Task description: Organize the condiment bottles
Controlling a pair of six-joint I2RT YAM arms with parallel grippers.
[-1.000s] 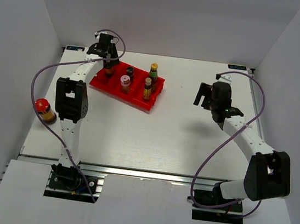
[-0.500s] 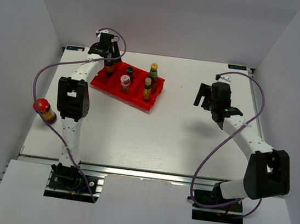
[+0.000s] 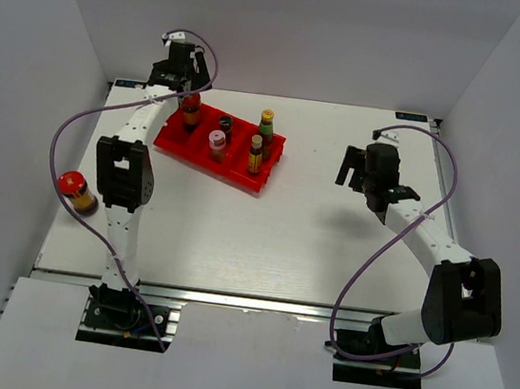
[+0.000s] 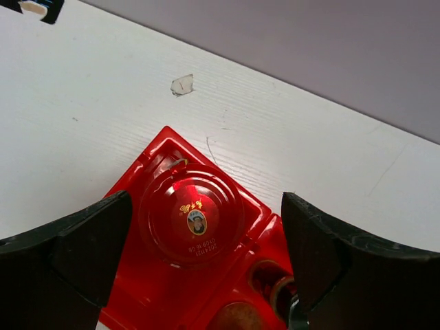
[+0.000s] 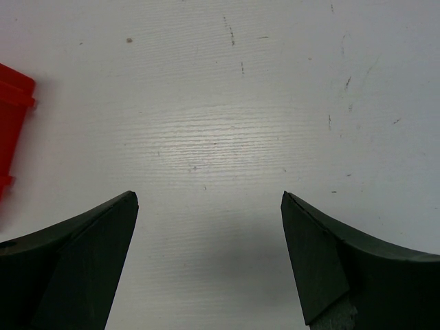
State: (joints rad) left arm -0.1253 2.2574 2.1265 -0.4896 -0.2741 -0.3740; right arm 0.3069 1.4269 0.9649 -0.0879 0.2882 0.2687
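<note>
Since a second ago the left gripper (image 3: 184, 79) has lifted off the red-lidded jar (image 3: 191, 107) and drawn back toward the far edge of the table (image 3: 266, 224). Its jaws, which were down around the jar then, now stand wide apart. The jar stands upright and free in the left end of the red tray (image 3: 230, 167).

From the left wrist view, the red-lidded jar (image 4: 192, 218) lies below and between the two dark fingers (image 4: 75, 254) of the left gripper (image 4: 205, 206). There is a clear gap on each side and nothing touches its lid. The jar sits in the corner of the tray (image 4: 161, 141) nearest the far edge.

Four more bottles stand upright in the tray. The pink-capped bottle (image 3: 217, 143) and the dark-capped bottle (image 3: 225, 125) are near the middle. The yellow-capped bottle (image 3: 256, 154) and the green bottle (image 3: 267, 122) are toward the right end.

The second red-lidded jar (image 3: 76, 190) stands on the table at the left edge, beside the left arm and well apart from the tray.

The right gripper (image 3: 352, 166) hangs over bare table to the right of the tray, jaws apart and holding nothing. In its wrist view the right gripper (image 5: 210, 199) shows only tabletop between the fingers, with a sliver of the tray (image 5: 10, 103) at the left edge.
</note>
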